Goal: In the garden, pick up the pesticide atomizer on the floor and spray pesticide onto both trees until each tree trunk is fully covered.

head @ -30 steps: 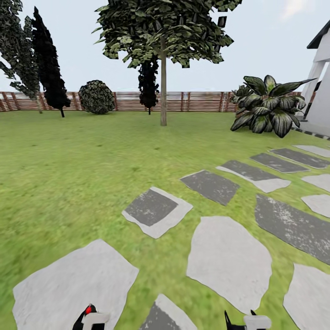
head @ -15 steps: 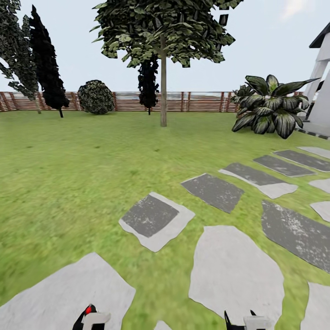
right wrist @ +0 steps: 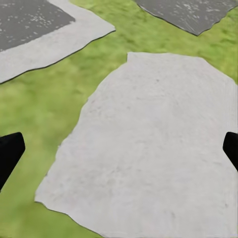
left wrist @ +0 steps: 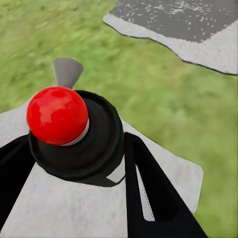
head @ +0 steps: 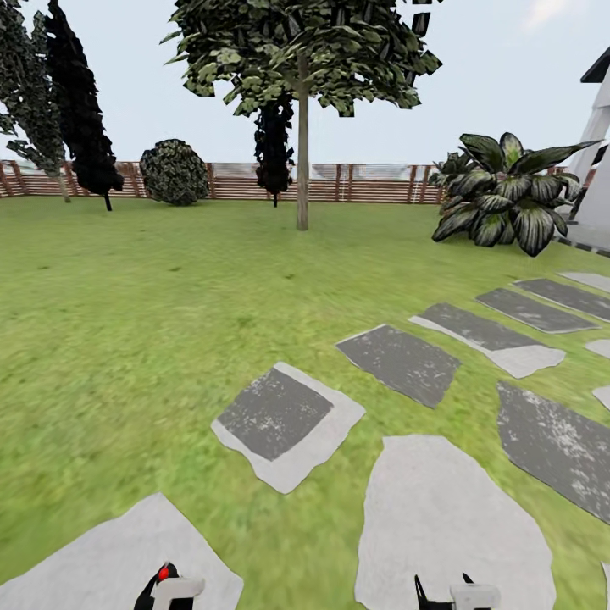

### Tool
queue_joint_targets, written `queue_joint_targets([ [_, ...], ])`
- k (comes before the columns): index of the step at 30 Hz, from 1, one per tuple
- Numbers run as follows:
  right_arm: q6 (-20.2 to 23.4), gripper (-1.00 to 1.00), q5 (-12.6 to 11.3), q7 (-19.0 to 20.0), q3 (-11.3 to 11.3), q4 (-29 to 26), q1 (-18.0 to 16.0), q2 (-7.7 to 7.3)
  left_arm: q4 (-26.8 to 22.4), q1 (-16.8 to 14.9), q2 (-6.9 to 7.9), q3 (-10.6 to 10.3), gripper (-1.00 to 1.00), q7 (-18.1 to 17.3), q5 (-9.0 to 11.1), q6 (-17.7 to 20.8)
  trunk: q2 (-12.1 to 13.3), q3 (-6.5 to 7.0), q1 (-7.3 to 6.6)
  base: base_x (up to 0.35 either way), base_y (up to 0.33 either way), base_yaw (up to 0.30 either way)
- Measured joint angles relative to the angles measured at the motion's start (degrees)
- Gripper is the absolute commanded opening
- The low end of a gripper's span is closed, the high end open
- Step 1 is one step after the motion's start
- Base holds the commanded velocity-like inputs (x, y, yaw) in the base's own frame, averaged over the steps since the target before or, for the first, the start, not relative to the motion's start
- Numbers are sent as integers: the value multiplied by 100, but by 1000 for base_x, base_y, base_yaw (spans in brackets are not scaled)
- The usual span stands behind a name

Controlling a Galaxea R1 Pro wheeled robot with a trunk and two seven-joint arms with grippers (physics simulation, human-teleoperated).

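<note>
**A:** Where's your atomizer right now?

**B:** You've already got it. In the left wrist view your left end effector (left wrist: pixel 74 163) has its two black fingers (left wrist: pixel 153 193) closed around the pesticide atomizer (left wrist: pixel 79 139), a black rounded body with a red ball (left wrist: pixel 57 115) on top and a grey nozzle (left wrist: pixel 67 72) beyond it. In the head view you can see its red top by the left end effector (head: pixel 167 585) at the lower edge.

**A:** And your other arm?

**B:** Your right end effector (right wrist: pixel 119 148) is spread wide, with nothing between its black fingertips (right wrist: pixel 10 148), which sit at opposite edges of the right wrist view. Under it lies a pale stepping stone (right wrist: pixel 148 144) on the floor (right wrist: pixel 44 104). In the head view it sits low at the right (head: pixel 445 589).

**A:** What's ahead of you?

**B:** The garden lawn (head: pixel 127 296) opens out in front, with grey stepping stones (head: pixel 284 424) running off to your right. One tree (head: pixel 302 51) stands straight ahead, well apart from you, its pale bare tree trunk (head: pixel 302 169) rising just before the wooden fence (head: pixel 364 182). A dark cypress (head: pixel 80 110) stands to the far left, a round bush (head: pixel 174 172) beside the fence, and a broad-leaved plant (head: pixel 508 203) to the right near a white building (head: pixel 597 169).
</note>
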Motion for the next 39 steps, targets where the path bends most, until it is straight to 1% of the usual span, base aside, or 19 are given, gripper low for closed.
queue_joint_targets([
  [39, 0, 100, 2, 0, -9, 0, 0, -5, 0, 0, 0, 0, -100, 0, -7, 1, 0, 0, 0, 339, 0, 0],
])
